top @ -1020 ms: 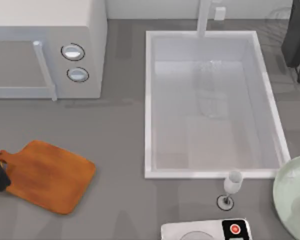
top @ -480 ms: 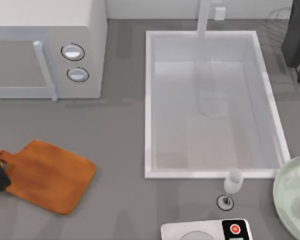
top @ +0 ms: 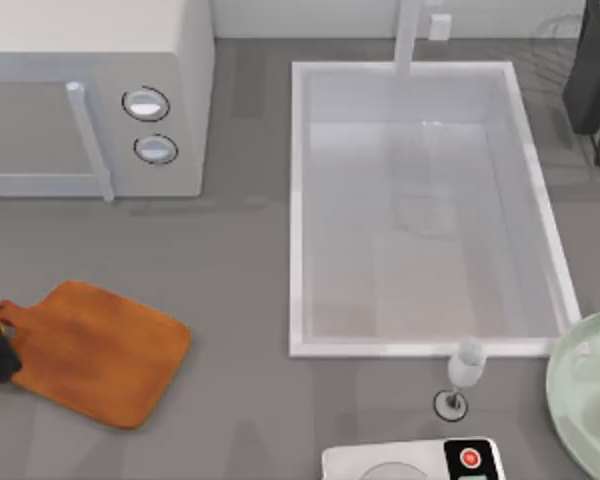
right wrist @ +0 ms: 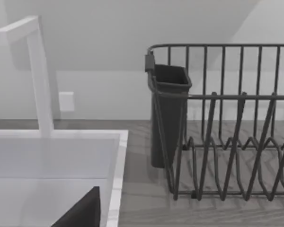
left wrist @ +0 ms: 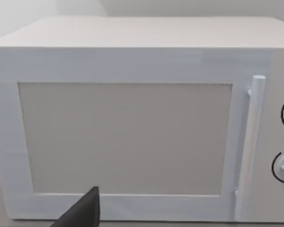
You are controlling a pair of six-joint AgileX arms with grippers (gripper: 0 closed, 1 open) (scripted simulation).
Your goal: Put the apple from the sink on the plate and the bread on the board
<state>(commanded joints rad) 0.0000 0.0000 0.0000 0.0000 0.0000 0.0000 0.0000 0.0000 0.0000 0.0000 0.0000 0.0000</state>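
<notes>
Wooden board [top: 95, 351] beside microwave [top: 90, 95]

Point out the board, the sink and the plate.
board [top: 95, 352], top view, middle of its wooden face.
sink [top: 297, 210], top view, left rim.
plate [top: 570, 385], top view, left part of the dish.

A boxy white microwave [top: 90, 95] with 2 round knobs [top: 146, 104] and a vertical bar handle [left wrist: 250, 151] stands at the grey bench's [top: 230, 300] far left. A clear wine glass [top: 465, 372] stands near a white scale with a red button [top: 470, 458]. A dark wire dish rack [right wrist: 227, 123] holds a black cutlery cup [right wrist: 168, 113].
</notes>
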